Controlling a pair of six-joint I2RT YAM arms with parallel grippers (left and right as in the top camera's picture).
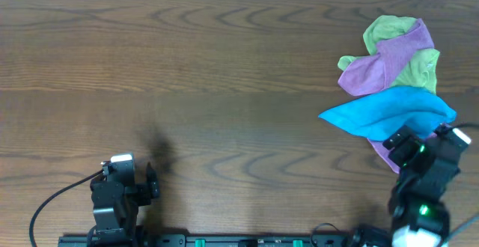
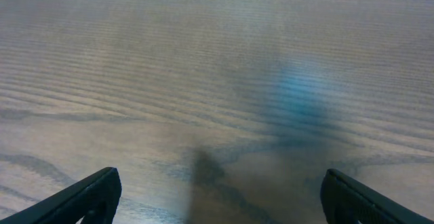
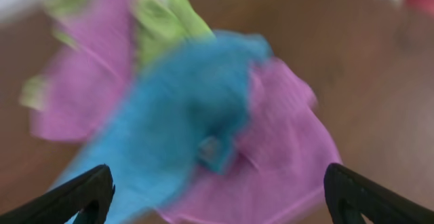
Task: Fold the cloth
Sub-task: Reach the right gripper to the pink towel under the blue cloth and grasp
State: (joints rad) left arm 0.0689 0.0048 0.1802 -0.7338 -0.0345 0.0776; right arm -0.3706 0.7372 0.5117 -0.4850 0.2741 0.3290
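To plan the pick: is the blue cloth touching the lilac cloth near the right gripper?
Touching. The right wrist view shows the blue cloth lying partly over the lilac cloth.

cloth [image 3: 288,149]: lilac-purple | blue cloth [image 1: 389,111]: bright, plain | bunched cloths [image 1: 389,56]: purple, lime-green | table [image 1: 187,67]: brown woodgrain

Cloth [image 3: 288,156] partly under another cloth [image 1: 389,112]; bunched pair [image 1: 389,56] behind.

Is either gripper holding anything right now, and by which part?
Nothing is held. The left gripper and the right gripper are both open and empty.
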